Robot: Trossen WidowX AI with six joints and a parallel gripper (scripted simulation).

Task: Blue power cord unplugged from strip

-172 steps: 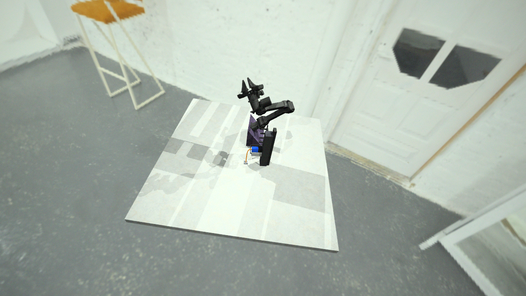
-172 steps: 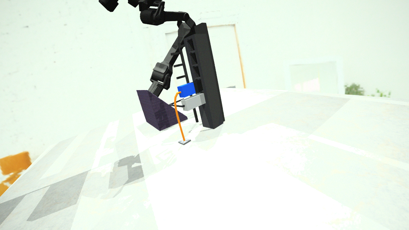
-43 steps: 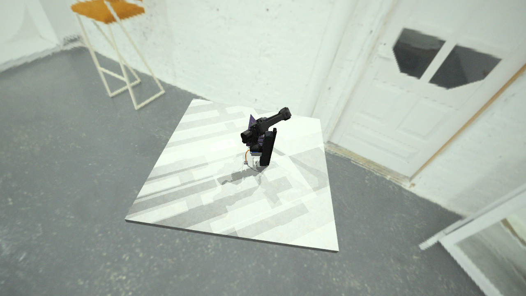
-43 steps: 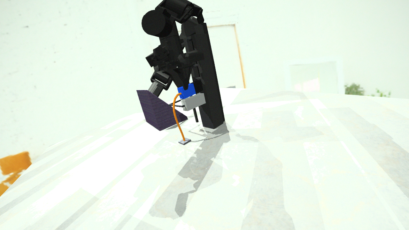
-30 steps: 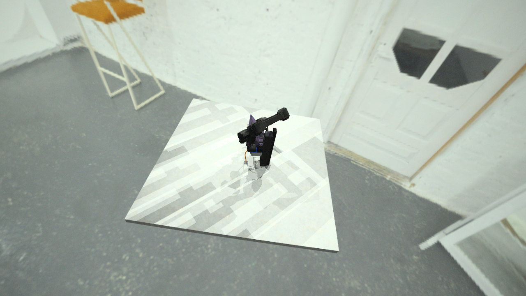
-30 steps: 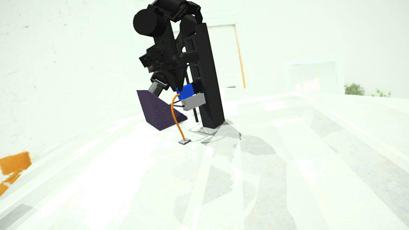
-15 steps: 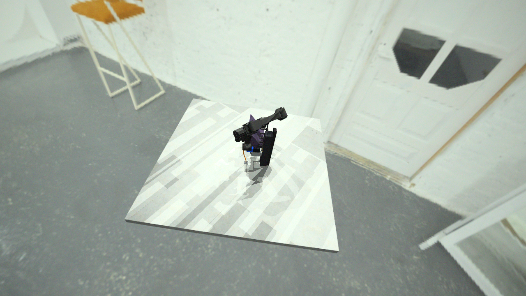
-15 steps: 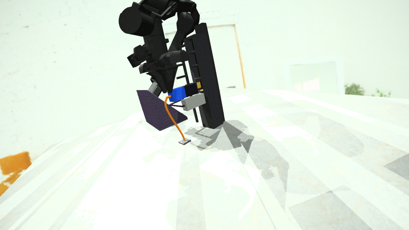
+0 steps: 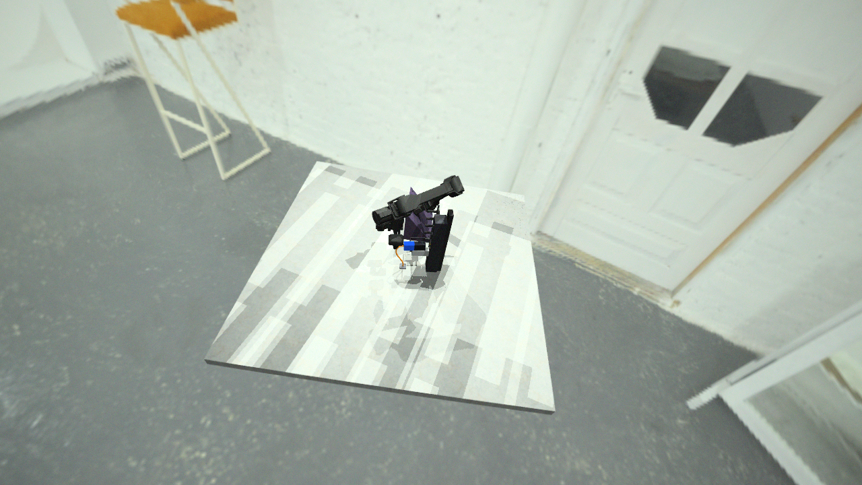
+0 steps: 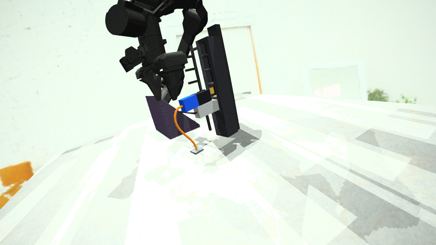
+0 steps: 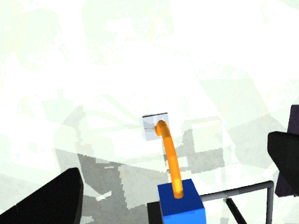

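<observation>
The blue plug [image 9: 409, 246] [image 10: 189, 102] [image 11: 184, 202] has a black front part [image 10: 203, 96] and an orange cord [image 10: 180, 126] [image 11: 172, 152]. It is tilted, resting over a light grey block [image 10: 207, 109], its black end toward the upright black power strip [image 9: 438, 244] [image 10: 227, 88]. A gold patch [image 10: 212, 90] shows between the black end and the strip; whether the prongs are still in a socket cannot be told. My gripper [image 10: 166, 99] is open and empty, its tips left of the plug in the exterior view. In the wrist view the fingers stand wide apart on either side of the plug.
The cord ends at a small grey plate [image 10: 196, 150] [image 11: 151, 124] on the table [image 9: 289, 337]. A dark purple wedge [image 10: 166, 121] [image 11: 293, 121] stands left of the strip in the exterior view. A thin black rack [image 10: 195, 68] runs alongside the strip; a grey rod [image 11: 237, 190] sits beside the plug.
</observation>
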